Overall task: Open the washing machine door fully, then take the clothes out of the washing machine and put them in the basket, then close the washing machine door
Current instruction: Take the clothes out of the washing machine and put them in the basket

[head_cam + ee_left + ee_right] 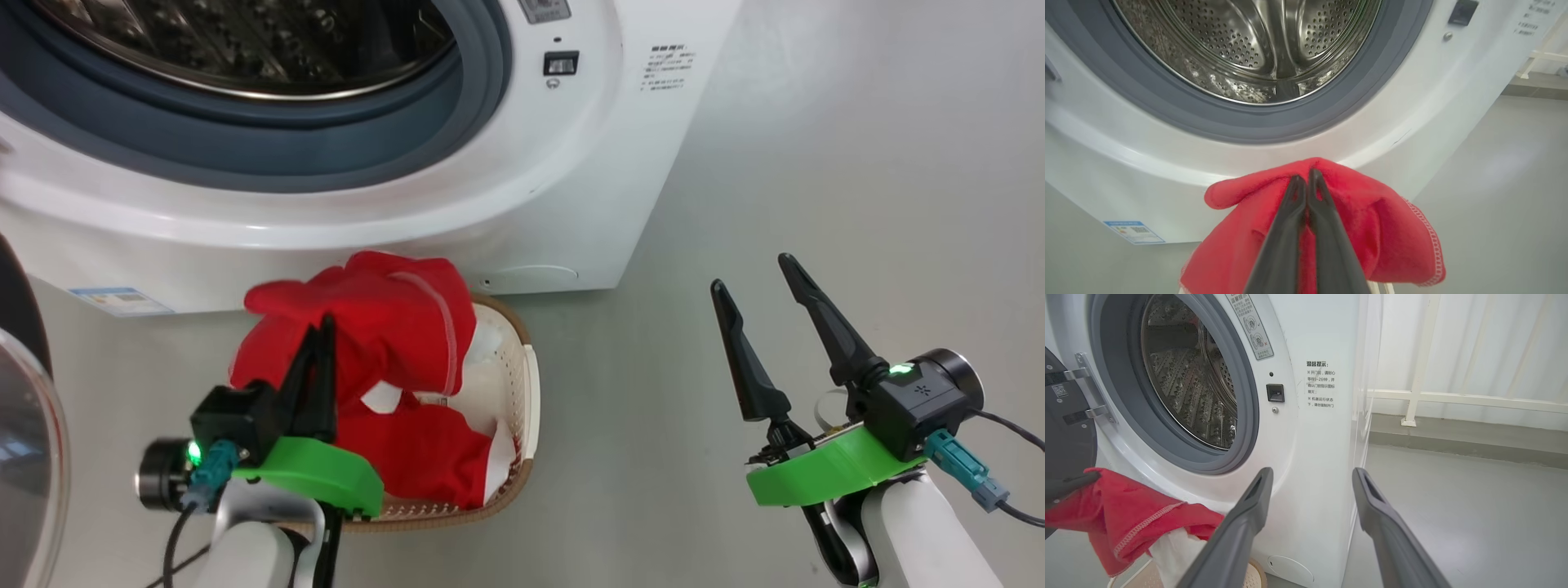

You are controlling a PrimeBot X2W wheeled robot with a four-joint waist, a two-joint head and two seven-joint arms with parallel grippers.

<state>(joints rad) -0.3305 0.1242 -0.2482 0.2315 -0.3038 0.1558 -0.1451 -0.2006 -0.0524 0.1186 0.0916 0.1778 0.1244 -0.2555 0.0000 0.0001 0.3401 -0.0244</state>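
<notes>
Over the basket (531, 384), left end effector (321, 327) is clamping clothes (392, 318) — best lowering before release; right end effector (751, 273) is gaping.

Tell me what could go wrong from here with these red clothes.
The bright red fabric clothes, pinched by the shut left gripper, bulge past the far rim of the small cream perforated plastic basket; released here, part may drape outside. The round glass-windowed door stands close beside that arm; a swing could bump it.

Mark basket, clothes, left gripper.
basket (516, 384), head view, perforated right wall.
clothes (392, 310), head view, top of the red heap.
left gripper (322, 327), head view, between its shut fingertips, pinching the clothes.
</notes>
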